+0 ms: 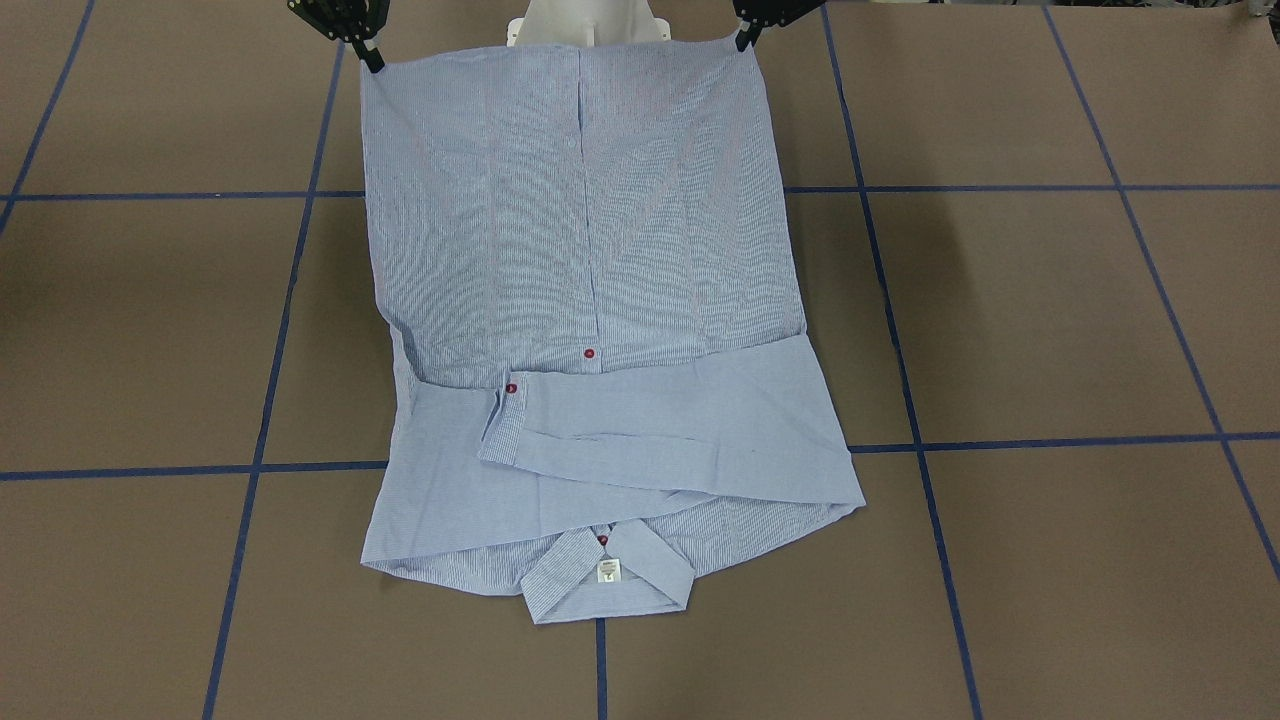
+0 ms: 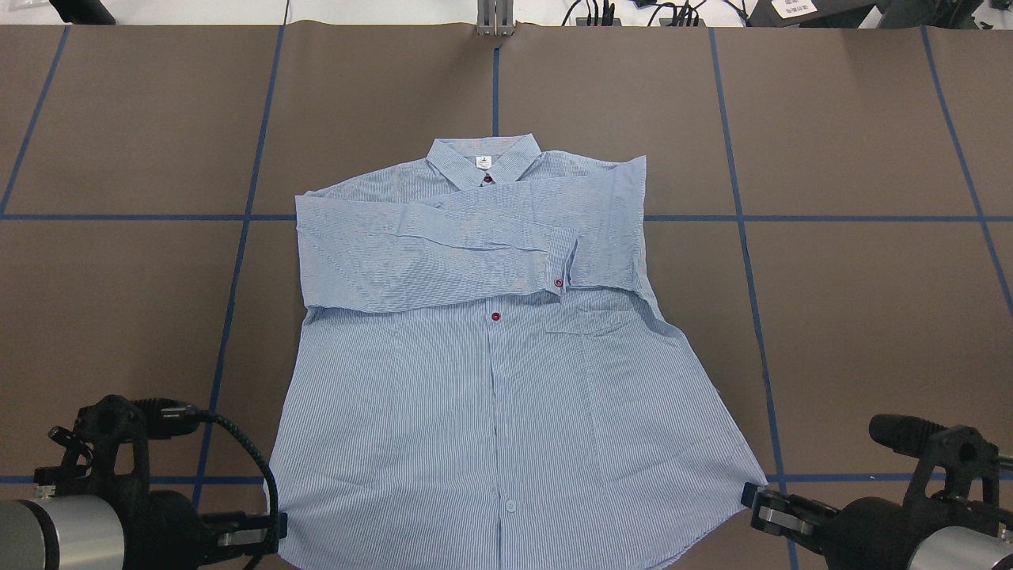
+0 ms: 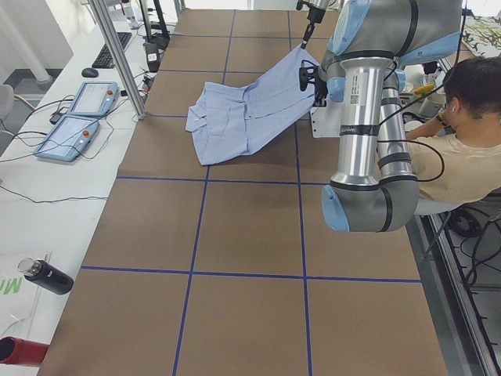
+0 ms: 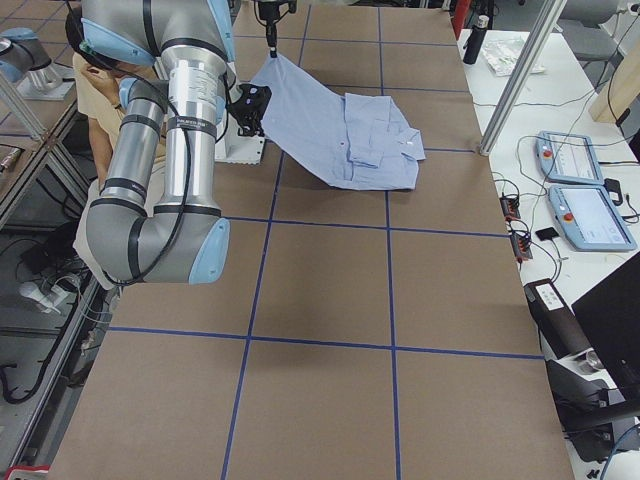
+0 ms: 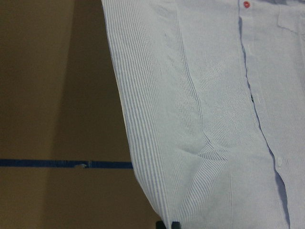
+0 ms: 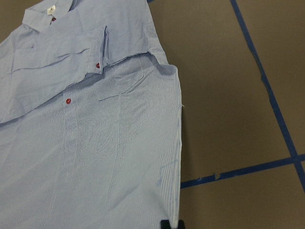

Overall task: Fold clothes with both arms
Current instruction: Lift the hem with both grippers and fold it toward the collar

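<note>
The light blue striped shirt [image 2: 491,380] lies face up on the brown table, collar [image 2: 483,154] far from me and both sleeves folded across the chest. Its hem end is raised off the table, as the side views [image 3: 258,102] show. My left gripper [image 2: 273,529] is shut on the hem's left corner, and also shows in the front view [image 1: 745,38]. My right gripper [image 2: 752,497] is shut on the hem's right corner, also in the front view [image 1: 370,55]. Each wrist view shows the cloth edge running down to the fingertips [image 5: 169,224] [image 6: 171,223].
The brown table [image 2: 855,317] is marked with blue tape lines [image 2: 831,218]. A white pedestal base [image 1: 590,25] stands behind the hem. A seated person [image 3: 462,141] is beside the robot. Tablets [image 3: 78,117] and bottles [image 3: 43,276] lie on the side bench.
</note>
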